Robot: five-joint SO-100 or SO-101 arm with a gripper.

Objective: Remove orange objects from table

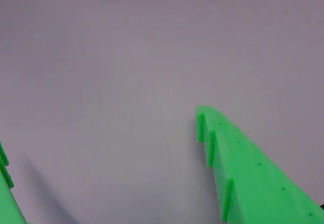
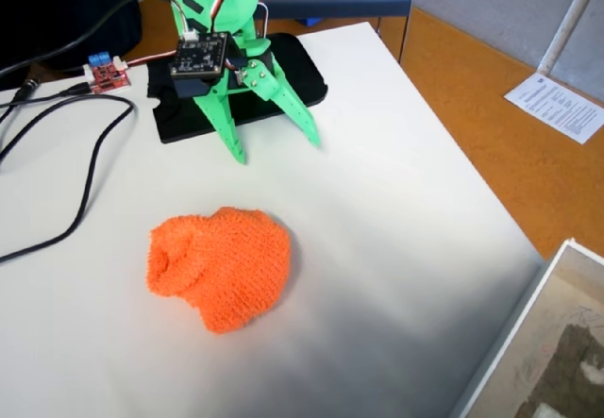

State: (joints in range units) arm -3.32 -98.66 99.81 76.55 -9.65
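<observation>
An orange knitted hat (image 2: 220,265) lies on the white table (image 2: 396,201), left of the middle in the fixed view. My green gripper (image 2: 276,148) hangs above the table near its far side, well behind the hat and apart from it. It is open and empty, with the two fingers spread wide. In the wrist view the gripper (image 1: 101,158) shows as one green finger (image 1: 253,173) at the lower right and the other at the lower left edge, with bare white table between them. The hat is out of the wrist view.
A black base plate (image 2: 302,78) lies under the arm at the far side. Black cables (image 2: 85,182) and a small red board (image 2: 107,75) lie at the far left. The table's right edge drops to an orange floor (image 2: 491,135) with a paper sheet (image 2: 557,107).
</observation>
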